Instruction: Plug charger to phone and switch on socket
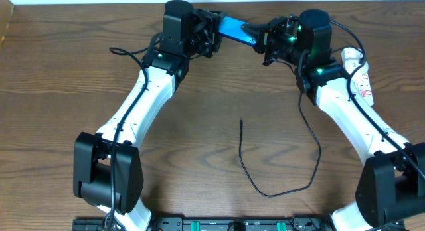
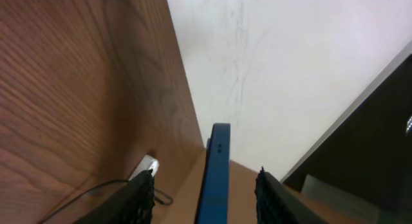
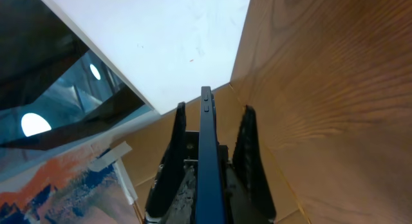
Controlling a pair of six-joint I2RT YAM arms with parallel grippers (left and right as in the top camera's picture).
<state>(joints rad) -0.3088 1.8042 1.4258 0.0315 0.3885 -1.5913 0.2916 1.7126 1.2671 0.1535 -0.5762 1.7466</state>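
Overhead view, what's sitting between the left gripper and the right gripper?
The phone bridges the gap from left gripper to right gripper, clearest in the overhead view.

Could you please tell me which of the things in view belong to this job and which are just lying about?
For the job:
- phone, gripped by the right gripper, with the left gripper open around it
- charger, lying loose
- socket, beside the right arm

Just there:
- wooden table
- arm wiring

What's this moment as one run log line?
phone: gripped by right claw | left claw: open around phone | cable: loose on table, unplugged | power strip: on table, right side
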